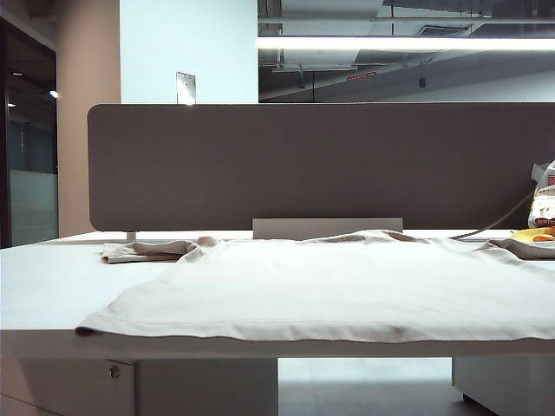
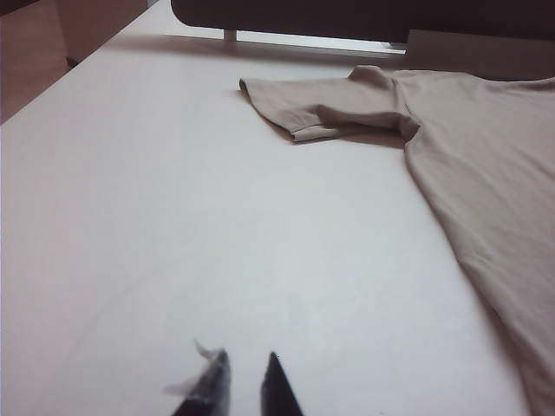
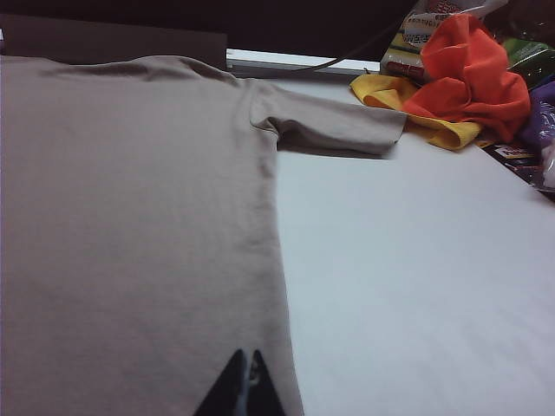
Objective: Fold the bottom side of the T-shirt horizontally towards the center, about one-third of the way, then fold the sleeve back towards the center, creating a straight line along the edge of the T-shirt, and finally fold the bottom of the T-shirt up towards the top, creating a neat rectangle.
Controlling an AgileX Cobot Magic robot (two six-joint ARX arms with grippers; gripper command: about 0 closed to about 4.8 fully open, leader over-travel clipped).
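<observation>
You are looking at a white tabletop [image 1: 43, 286] backed by a dark grey partition [image 1: 321, 165], with a pale wall, a strip light and ceiling ducts beyond it. The T-shirt [image 1: 329, 286] lies flat and unfolded across most of the tabletop, its hem [image 1: 303, 332] running along the near edge and its neck toward the partition. Neither arm appears in the exterior view; only the wrist cameras show them. In the left wrist view the left gripper [image 2: 243, 386] hangs over bare tabletop near the front left corner, its dark tips a narrow slit apart and grasping nothing, with a scrap of clear tape on one tip; the shirt's left sleeve [image 2: 321, 108] lies ahead of it, creased and doubled on itself. In the right wrist view the right gripper [image 3: 245, 381] sits over the shirt's right side edge close to the hem, tips pressed together and empty; you cannot tell whether they touch the cloth. That view also reveals an orange cloth [image 3: 464, 74] on a yellow one [image 3: 416, 108] at the far right corner, just beside the right sleeve [image 3: 338, 126], amid packets cut off by the frame; the exterior view catches only a sliver of them.
</observation>
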